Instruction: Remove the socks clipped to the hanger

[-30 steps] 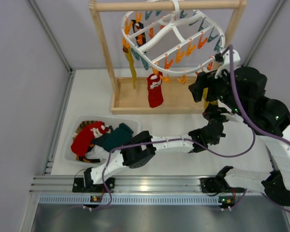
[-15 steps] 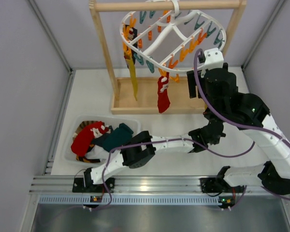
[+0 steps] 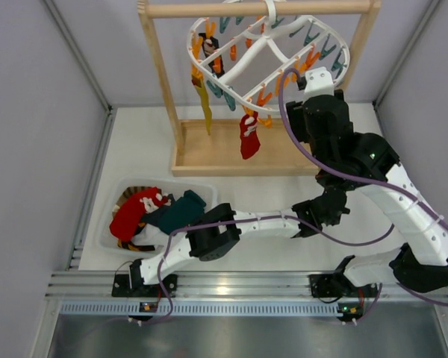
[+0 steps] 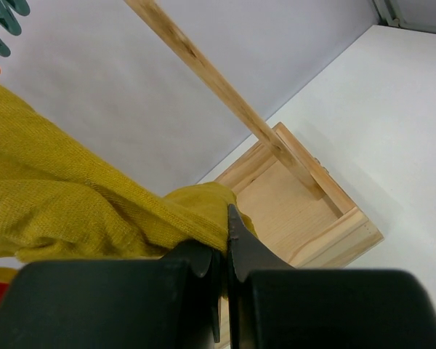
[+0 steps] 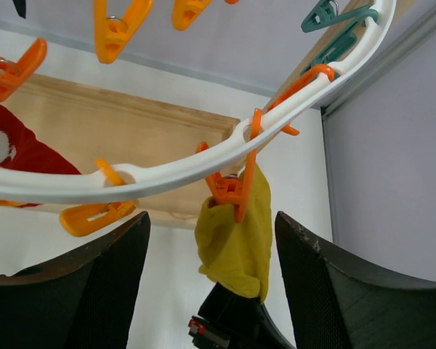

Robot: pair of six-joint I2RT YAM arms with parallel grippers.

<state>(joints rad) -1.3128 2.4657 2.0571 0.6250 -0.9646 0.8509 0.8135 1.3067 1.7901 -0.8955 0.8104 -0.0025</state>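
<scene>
The white ring hanger [image 3: 248,51] hangs from the wooden rack, with orange and teal clips around it. A red sock [image 3: 246,138] and a mustard sock [image 3: 204,104] dangle from it. In the right wrist view another mustard sock [image 5: 236,240] hangs from an orange clip [image 5: 232,190] on the ring [image 5: 167,174]. My left gripper [image 4: 225,234] is shut on this sock [image 4: 73,196] from below. My right gripper [image 5: 212,218] is open, its fingers [image 5: 87,291] either side of the clip and sock. In the top view the right gripper [image 3: 302,112] is up at the ring's near right edge, and the right arm hides the sock.
The light wooden rack has a base tray [image 3: 209,153] and two uprights [image 3: 163,74]. A clear bin [image 3: 112,227] at front left holds a red sock [image 3: 133,212] and a teal sock [image 3: 181,210]. Grey walls close in on both sides.
My right arm has turned, with its gripper still at the ring's near right edge. The hanger has tilted and the red sock has swayed. The left arm has stayed put.
</scene>
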